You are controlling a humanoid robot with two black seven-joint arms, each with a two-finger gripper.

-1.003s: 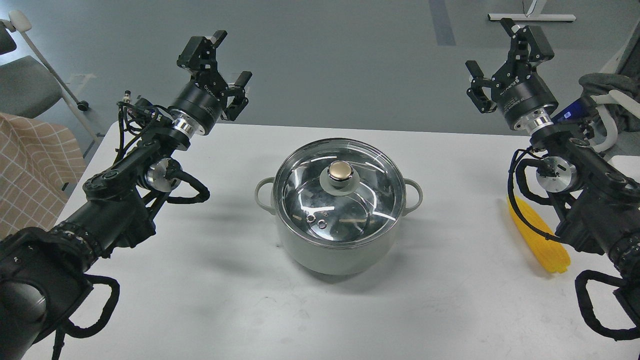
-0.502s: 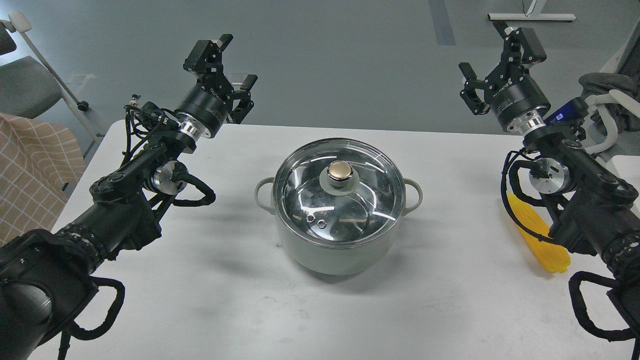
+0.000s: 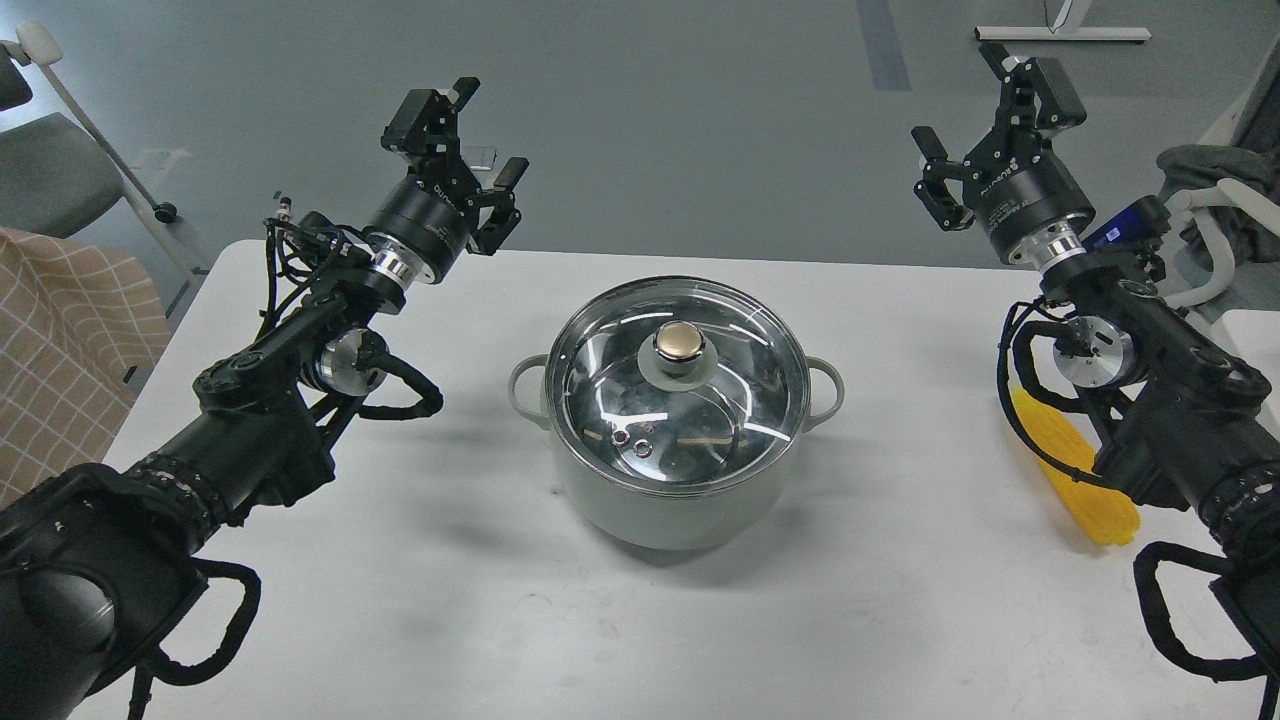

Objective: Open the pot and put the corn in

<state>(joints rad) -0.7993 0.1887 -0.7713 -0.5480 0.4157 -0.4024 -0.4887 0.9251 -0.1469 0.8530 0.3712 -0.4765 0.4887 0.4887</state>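
The pale grey-green pot (image 3: 672, 510) stands in the middle of the white table, with a loop handle on each side. A round glass lid (image 3: 640, 400) with a gold knob (image 3: 681, 341) covers it. The yellow corn (image 3: 1085, 490) lies on the table at the right, partly hidden behind my right arm. My left gripper (image 3: 470, 135) is open and empty, raised above the table's far left edge, well left of the pot. My right gripper (image 3: 985, 115) is open and empty, raised above the far right edge, beyond the corn.
The white table (image 3: 900, 620) ends at its far edge just behind the pot. A grey chair (image 3: 50, 170) and a checked cloth (image 3: 60, 340) stand off the table at the left. Grey chair parts (image 3: 1215, 190) are at the far right.
My left gripper has moved right and a little toward the pot. My right gripper has moved slightly left. The pot, lid and corn have not moved.
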